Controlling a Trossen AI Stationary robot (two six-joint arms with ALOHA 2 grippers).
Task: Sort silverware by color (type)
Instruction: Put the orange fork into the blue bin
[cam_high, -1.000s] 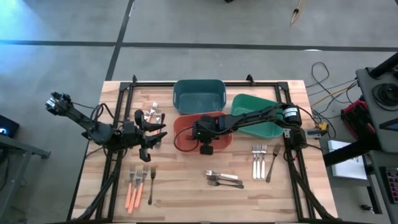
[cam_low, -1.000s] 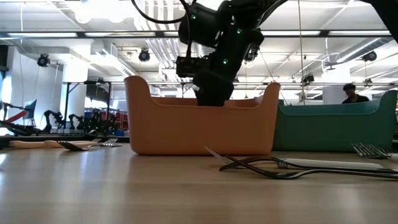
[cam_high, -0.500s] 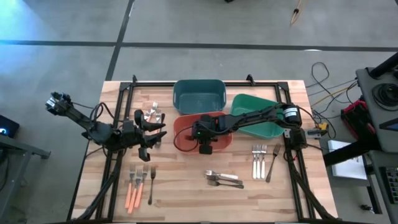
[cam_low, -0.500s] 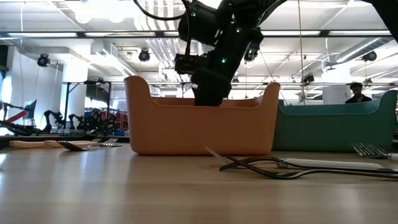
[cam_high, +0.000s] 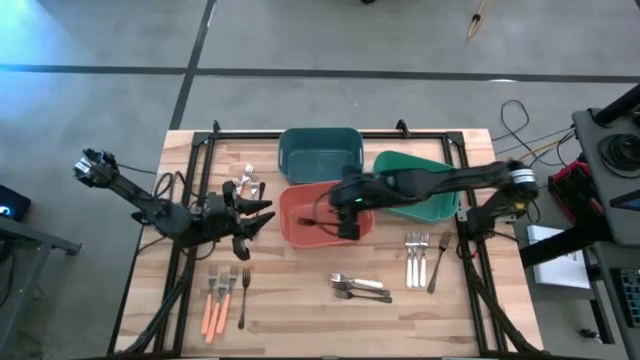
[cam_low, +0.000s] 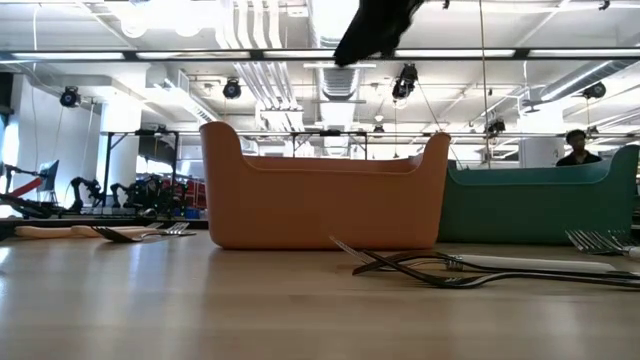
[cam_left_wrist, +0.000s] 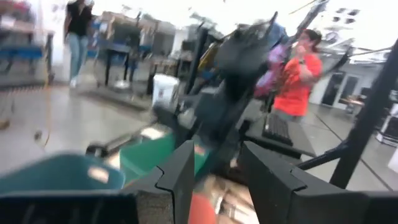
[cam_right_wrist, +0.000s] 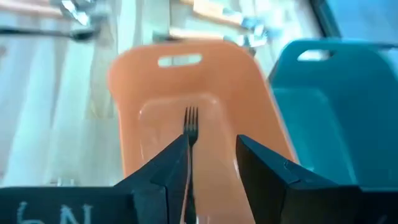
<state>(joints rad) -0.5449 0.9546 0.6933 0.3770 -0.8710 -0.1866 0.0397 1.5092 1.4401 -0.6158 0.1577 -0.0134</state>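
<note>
My right gripper (cam_high: 349, 230) hangs open above the orange-red bin (cam_high: 300, 205), and in the low view (cam_low: 375, 25) it stands high over the bin's rim. A fork (cam_right_wrist: 190, 121) lies flat on the bin's floor, seen between the open fingers, and nothing touches it. My left gripper (cam_high: 262, 217) waits open and pointing level over the table's left part, with nothing between its fingers (cam_left_wrist: 216, 155). Loose silverware lies on the table: orange-handled pieces (cam_high: 222, 298) near left, silver forks (cam_high: 360, 288) near centre, more silver ones (cam_high: 418, 258) near right.
The teal bin (cam_high: 320, 152) stands at the far centre and the green bin (cam_high: 425, 195) to the right, under my right arm. A few small shiny pieces (cam_high: 245, 183) lie far left, beside the left gripper. A black frame borders the table. People stand in the room beyond.
My right gripper has risen out of the orange-red bin, where its fingers reached down inside, and has drawn back a little toward the table's right edge. It now hangs well above the rim.
</note>
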